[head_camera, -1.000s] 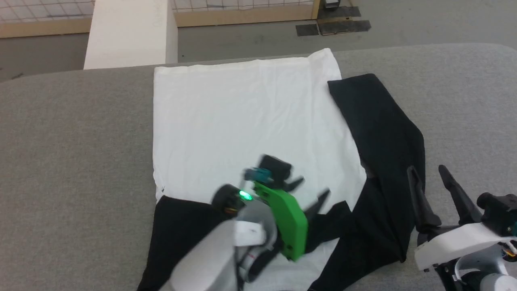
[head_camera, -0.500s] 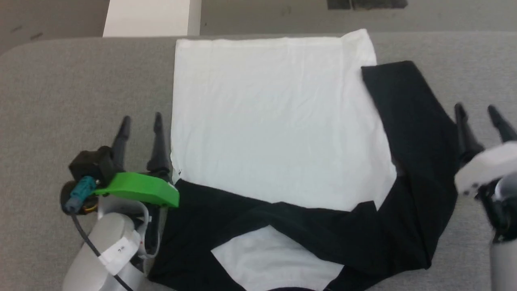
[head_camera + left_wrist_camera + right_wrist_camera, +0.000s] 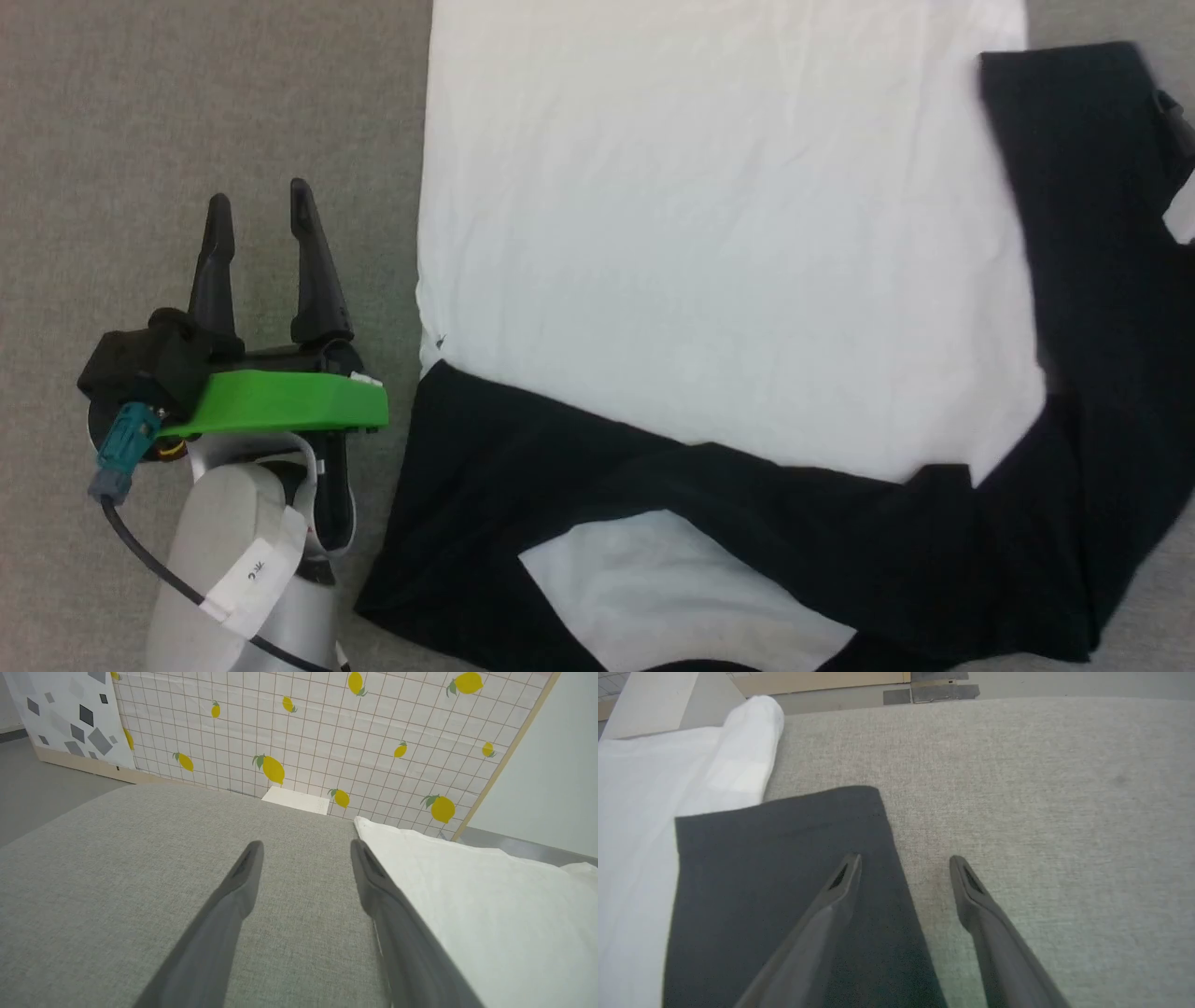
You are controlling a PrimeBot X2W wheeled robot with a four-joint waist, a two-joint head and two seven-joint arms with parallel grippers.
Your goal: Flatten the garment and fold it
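Grey cloth table [image 3: 187,112] with a shirt [image 3: 709,243] laid out on it.
Head view: black sleeves [image 3: 747,485] cross the shirt's near end; left gripper [image 3: 260,194] spread, just beside its edge; arm tag [image 3: 252,574] writing unreadable. Left wrist view: fingers over bare table, white cloth alongside. Right wrist view: right gripper [image 3: 905,858] spread, one finger above a black sleeve [image 3: 784,868].

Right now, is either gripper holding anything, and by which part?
Nothing is held: the left gripper is open beside the garment, the right gripper open over its black sleeve's edge.
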